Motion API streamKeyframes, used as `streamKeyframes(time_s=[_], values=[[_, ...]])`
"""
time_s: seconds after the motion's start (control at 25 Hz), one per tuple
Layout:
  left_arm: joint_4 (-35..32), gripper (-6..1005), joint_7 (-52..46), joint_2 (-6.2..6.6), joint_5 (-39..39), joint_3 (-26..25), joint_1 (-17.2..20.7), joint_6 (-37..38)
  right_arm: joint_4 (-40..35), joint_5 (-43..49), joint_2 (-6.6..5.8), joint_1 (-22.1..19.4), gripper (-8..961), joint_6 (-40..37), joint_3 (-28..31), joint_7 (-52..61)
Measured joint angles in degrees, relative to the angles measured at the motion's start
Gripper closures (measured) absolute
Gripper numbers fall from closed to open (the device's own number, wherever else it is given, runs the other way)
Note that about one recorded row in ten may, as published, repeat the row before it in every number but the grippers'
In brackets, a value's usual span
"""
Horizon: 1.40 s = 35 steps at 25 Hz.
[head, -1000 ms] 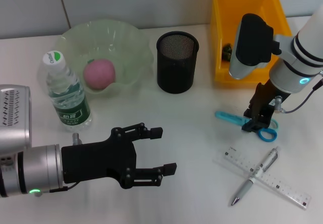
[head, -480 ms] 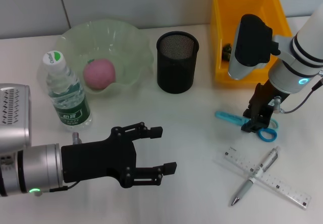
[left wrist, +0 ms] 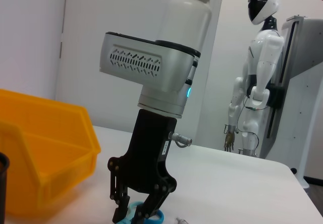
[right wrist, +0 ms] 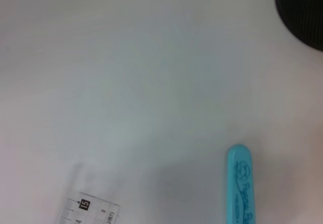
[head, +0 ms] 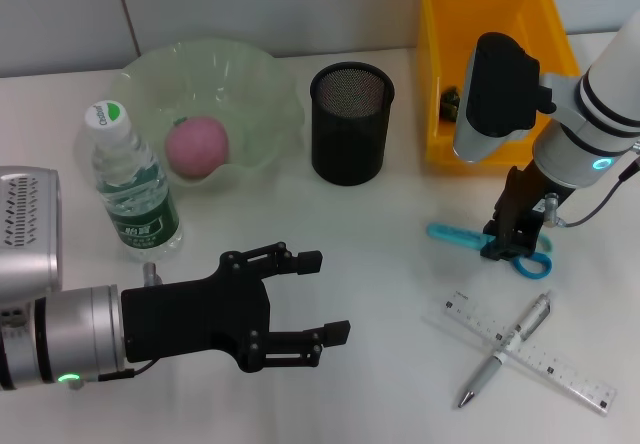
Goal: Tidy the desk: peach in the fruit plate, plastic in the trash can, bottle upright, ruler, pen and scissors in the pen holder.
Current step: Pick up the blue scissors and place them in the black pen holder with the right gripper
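Observation:
The cyan scissors (head: 452, 232) lie flat on the table, and my right gripper (head: 506, 245) stands over their handles, fingers drawn in on them. In the left wrist view that right gripper (left wrist: 132, 215) is still closing around the cyan scissors (left wrist: 155, 217). A clear ruler (head: 560, 366) lies nearer, with a silver pen (head: 503, 353) crossed over it. The black mesh pen holder (head: 350, 124) stands at the middle back. A pink peach (head: 197, 146) sits in the green fruit plate (head: 262, 74). The bottle (head: 130, 186) stands upright. My left gripper (head: 318, 298) hovers open at the front left.
The yellow trash can (head: 490, 139) stands at the back right with something dark inside it (head: 449, 100). The right wrist view shows the scissors' cyan tip (right wrist: 241, 183), a ruler end (right wrist: 91, 211) and the pen holder's edge (right wrist: 303, 12). A humanoid robot (left wrist: 255, 82) stands beyond the table.
My right gripper has shifted very slightly over the scissors' handles. The scissors still lie on the table, and the left arm has not moved.

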<state>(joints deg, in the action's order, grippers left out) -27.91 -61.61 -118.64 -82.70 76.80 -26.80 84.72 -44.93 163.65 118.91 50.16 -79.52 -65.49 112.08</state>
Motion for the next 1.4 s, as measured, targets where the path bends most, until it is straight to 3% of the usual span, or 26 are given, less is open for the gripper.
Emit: streamKeyframes(time_s=[0.12,0.6,0.88,1.4], values=[[0.0,149,0.0,-0.01,0.0,-0.11,0.0,0.0,-1.11,-0.09,0.01,-0.04,728,-0.39,0.08,0.15],[0.03,150,0.0,-0.01,0.01,-0.16,-0.01,0.0,-12.4,-5.04,-0.11,-2.32,727,-7.83,3.54,0.23],[0.03,150,0.0,-0.01,0.21,-0.76,-0.1,-0.23,-19.38,-10.35,-0.29,-5.77,728,-10.87,3.95,0.24],[0.08,149,0.0,-0.01,0.97,-0.87,0.0,-0.39,-29.87,-28.09,-0.67,-13.45,728,-12.92,11.96,-2.48]])
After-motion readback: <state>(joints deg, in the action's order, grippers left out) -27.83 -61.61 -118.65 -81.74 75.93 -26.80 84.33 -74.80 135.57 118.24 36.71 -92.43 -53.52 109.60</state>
